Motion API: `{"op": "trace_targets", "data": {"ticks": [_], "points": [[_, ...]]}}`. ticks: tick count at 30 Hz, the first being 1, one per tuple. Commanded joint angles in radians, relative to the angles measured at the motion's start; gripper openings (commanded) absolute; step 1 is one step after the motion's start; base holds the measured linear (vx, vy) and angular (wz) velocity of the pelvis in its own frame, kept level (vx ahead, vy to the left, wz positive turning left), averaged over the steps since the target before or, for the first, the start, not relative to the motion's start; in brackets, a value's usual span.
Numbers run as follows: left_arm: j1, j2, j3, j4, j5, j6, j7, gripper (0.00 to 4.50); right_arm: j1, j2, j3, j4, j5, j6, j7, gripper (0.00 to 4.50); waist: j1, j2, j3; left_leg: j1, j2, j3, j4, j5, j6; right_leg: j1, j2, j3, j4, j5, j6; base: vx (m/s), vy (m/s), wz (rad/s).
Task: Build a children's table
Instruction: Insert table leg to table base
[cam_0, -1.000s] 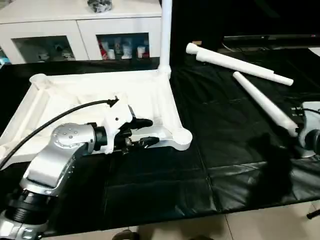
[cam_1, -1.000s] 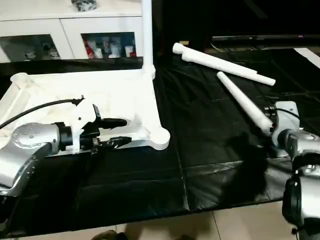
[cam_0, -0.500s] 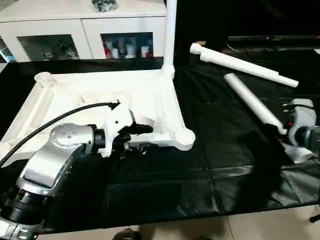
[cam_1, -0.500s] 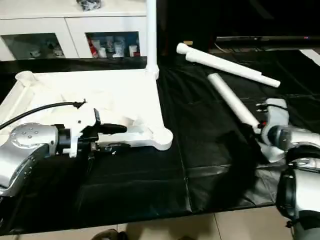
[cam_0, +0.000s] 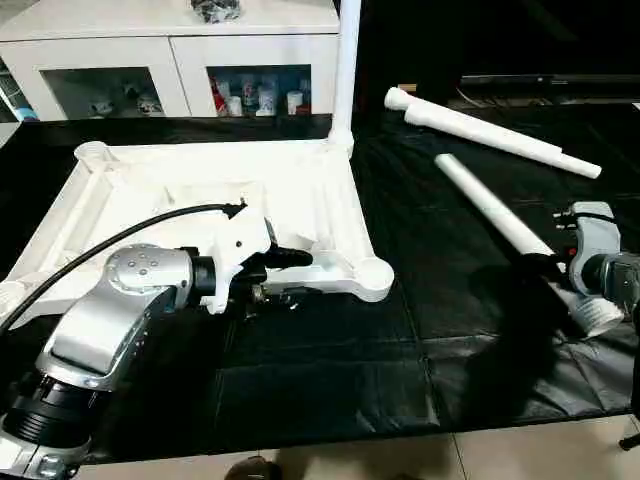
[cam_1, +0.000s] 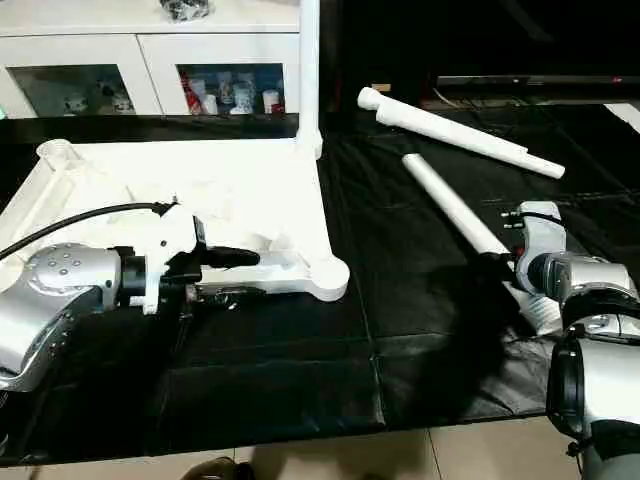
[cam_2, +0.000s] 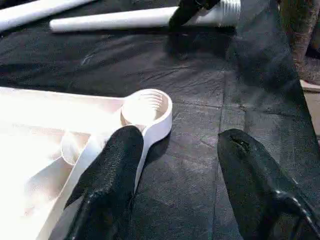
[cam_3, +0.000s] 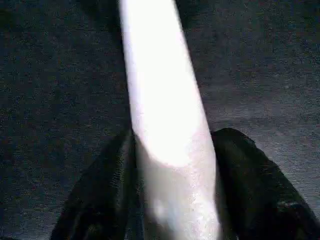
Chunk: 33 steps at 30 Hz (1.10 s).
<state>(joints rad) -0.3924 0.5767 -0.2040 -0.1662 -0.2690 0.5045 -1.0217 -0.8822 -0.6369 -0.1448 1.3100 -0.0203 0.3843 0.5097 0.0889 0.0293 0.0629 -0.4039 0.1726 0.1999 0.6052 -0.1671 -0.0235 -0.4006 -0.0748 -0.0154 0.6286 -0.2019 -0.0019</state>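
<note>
Head views: white tabletop (cam_0: 200, 190) lies underside up on the black-covered table (cam_0: 330, 370), one leg (cam_0: 345, 60) standing upright in its far corner socket. Three loose legs lie to the right: two far legs (cam_0: 490, 130) and near leg (cam_0: 500, 215).

Left wrist view adds detail the head views lack: the near corner socket (cam_2: 145, 105) is threaded inside and empty. One black finger (cam_2: 112, 170) rests over the tabletop's rim beside that socket; the other (cam_2: 255, 185) hangs over bare black cover, well apart from it. Left end effector (cam_0: 285, 275) is open, holding nothing. Left forearm (cam_0: 110, 310) reaches in low, near level, pointing toward the near right corner.

Right wrist view: near leg runs between the two black fingers (cam_3: 250, 175), which sit against its sides near the threaded end. Right end effector (cam_1: 512, 262) is closed around the near leg, jaws at middling width. Right forearm (cam_1: 590, 290) comes in from the right edge, pointing inward across the table. The leg's thick end lies at the end effector; whether it is off the cover, I cannot tell.
</note>
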Motion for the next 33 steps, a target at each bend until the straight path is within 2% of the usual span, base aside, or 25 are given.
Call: {"op": "trace_targets", "data": {"ticks": [1, 2, 4, 13, 16, 22, 23, 24, 26, 27, 28, 29, 30, 31, 32, 33], "points": [[-0.02, 0.0, -0.01, -0.002, 0.002, -0.001, -0.001, 2.73, 0.01, 0.005, 0.012, 0.024, -0.017, 0.012, -0.003, 2.22, -0.002, -0.014, -0.071, 0.03, 0.045, -0.016, -0.059, -0.216, -0.005, 0.032, -0.05, 0.019, -0.075, -0.204, -0.244, 0.0, 0.0, 0.0], [-0.021, -0.002, -0.011, 0.0, 0.004, -0.003, 0.0, 2.73, 0.01, 0.002, 0.011, 0.024, -0.014, 0.011, 0.0, 2.02, -0.002, -0.015, -0.071, 0.029, 0.044, -0.015, -0.059, -0.216, -0.004, 0.032, -0.049, 0.019, -0.075, -0.204, -0.244, 0.0, 0.0, 0.0], [-0.026, -0.005, -0.013, 0.008, 0.005, -0.006, 0.002, 2.73, 0.011, -0.004, 0.003, 0.024, -0.008, 0.01, 0.002, 1.92, -0.003, -0.013, -0.071, 0.029, 0.044, -0.016, -0.059, -0.216, -0.003, 0.032, -0.049, 0.019, -0.075, -0.202, -0.246, 0.0, 0.0, 0.0], [-0.04, -0.017, -0.007, 0.03, 0.006, -0.012, 0.014, 2.73, 0.008, -0.019, -0.052, 0.016, 0.042, -0.008, 0.013, 1.84, -0.005, -0.016, -0.073, 0.029, 0.044, -0.014, -0.056, -0.206, 0.002, 0.035, -0.048, 0.019, -0.073, -0.182, -0.248, 0.0, 0.0, 0.0], [-0.041, -0.031, 0.002, 0.044, 0.007, -0.02, 0.033, 2.73, -0.002, -0.017, -0.111, -0.011, 0.105, -0.036, 0.087, 1.84, -0.006, -0.019, -0.074, 0.028, 0.045, -0.013, -0.054, -0.201, 0.016, 0.036, -0.048, 0.02, -0.072, -0.172, -0.252, 0.0, 0.0, 0.0], [-0.045, -0.065, 0.027, 0.062, -0.004, -0.006, 0.082, 2.73, 0.0, -0.001, -0.163, -0.076, 0.186, -0.013, 0.177, 1.84, -0.01, -0.023, -0.075, 0.024, 0.044, -0.012, -0.05, -0.165, 0.044, 0.039, -0.047, 0.018, -0.069, -0.144, -0.257, 0.0, 0.0, 0.0], [-0.058, -0.102, 0.046, 0.079, -0.008, 0.019, 0.134, 2.73, 0.012, 0.019, -0.205, -0.142, 0.248, -0.002, 0.219, 1.84, -0.011, -0.029, -0.076, 0.026, 0.045, -0.011, -0.05, -0.159, 0.051, 0.039, -0.046, 0.018, -0.069, -0.141, -0.258, 0.0, 0.0, 0.0], [-0.07, -0.13, 0.058, 0.091, -0.009, 0.032, 0.173, 2.73, 0.029, 0.039, -0.232, -0.198, 0.292, 0.003, 0.242, 1.84, -0.008, -0.027, -0.077, 0.026, 0.046, -0.011, -0.049, -0.153, 0.059, 0.04, -0.048, 0.019, -0.067, -0.125, -0.259, 0.0, 0.0, 0.0], [-0.091, -0.179, 0.08, 0.109, -0.018, 0.051, 0.232, 3.01, 0.068, 0.077, -0.268, -0.31, 0.362, 0.013, 0.288, 1.84, -0.006, -0.024, -0.077, 0.025, 0.045, -0.011, -0.049, -0.144, 0.071, 0.041, -0.046, 0.019, -0.067, -0.111, -0.25, 0.0, 0.0, 0.0], [-0.1, -0.202, 0.091, 0.115, -0.029, 0.059, 0.254, 3.01, 0.091, 0.097, -0.278, -0.372, 0.395, 0.021, 0.312, 1.84, -0.004, -0.027, -0.078, 0.028, 0.047, -0.012, -0.05, -0.138, 0.078, 0.04, -0.047, 0.019, -0.067, -0.101, -0.25, 0.0, 0.0, 0.0], [-0.12, -0.245, 0.115, 0.126, -0.06, 0.081, 0.284, 3.08, 0.135, 0.14, -0.295, -0.502, 0.472, 0.071, 0.356, 1.84, -0.002, -0.022, -0.078, 0.028, 0.046, -0.012, -0.051, -0.13, 0.085, 0.039, -0.046, 0.018, -0.069, -0.093, -0.252, 0.0, 0.0, 0.0], [-0.122, -0.249, 0.116, 0.127, -0.063, 0.081, 0.286, 3.11, 0.14, 0.145, -0.295, -0.515, 0.48, 0.076, 0.36, 1.84, 0.0, -0.024, -0.08, 0.027, 0.047, -0.012, -0.05, -0.121, 0.088, 0.042, -0.047, 0.019, -0.066, -0.081, -0.253, 0.0, 0.0, 0.0], [-0.139, -0.288, 0.131, 0.137, -0.09, 0.079, 0.303, 3.21, 0.177, 0.186, -0.299, -0.623, 0.55, 0.122, 0.397, 1.84, 0.002, -0.019, -0.081, 0.027, 0.046, -0.013, -0.05, -0.113, 0.095, 0.04, -0.045, 0.017, -0.067, -0.068, -0.257, 0.0, 0.0, 0.0], [-0.152, -0.321, 0.143, 0.144, -0.11, 0.082, 0.323, 3.35, 0.212, 0.214, -0.283, -0.71, 0.596, 0.153, 0.431, 1.84, 0.004, -0.021, -0.081, 0.027, 0.046, -0.014, -0.051, -0.107, 0.099, 0.042, -0.045, 0.018, -0.066, -0.06, -0.256, 0.0, 0.0, 0.0], [-0.152, -0.321, 0.143, 0.144, -0.11, 0.082, 0.323, 3.35, 0.212, 0.214, -0.283, -0.71, 0.596, 0.153, 0.431, 1.84, 0.006, -0.021, -0.083, 0.028, 0.048, -0.015, -0.05, -0.108, 0.101, 0.04, -0.048, 0.017, -0.066, -0.06, -0.258, 0.0, 0.0, 0.0], [-0.169, -0.361, 0.158, 0.153, -0.133, 0.093, 0.348, 3.48, 0.253, 0.244, -0.259, -0.811, 0.648, 0.193, 0.467, 1.84, 0.006, -0.025, -0.083, 0.027, 0.048, -0.015, -0.052, -0.109, 0.1, 0.04, -0.048, 0.015, -0.068, -0.078, -0.257, 0.0, 0.0, 0.0]]}}
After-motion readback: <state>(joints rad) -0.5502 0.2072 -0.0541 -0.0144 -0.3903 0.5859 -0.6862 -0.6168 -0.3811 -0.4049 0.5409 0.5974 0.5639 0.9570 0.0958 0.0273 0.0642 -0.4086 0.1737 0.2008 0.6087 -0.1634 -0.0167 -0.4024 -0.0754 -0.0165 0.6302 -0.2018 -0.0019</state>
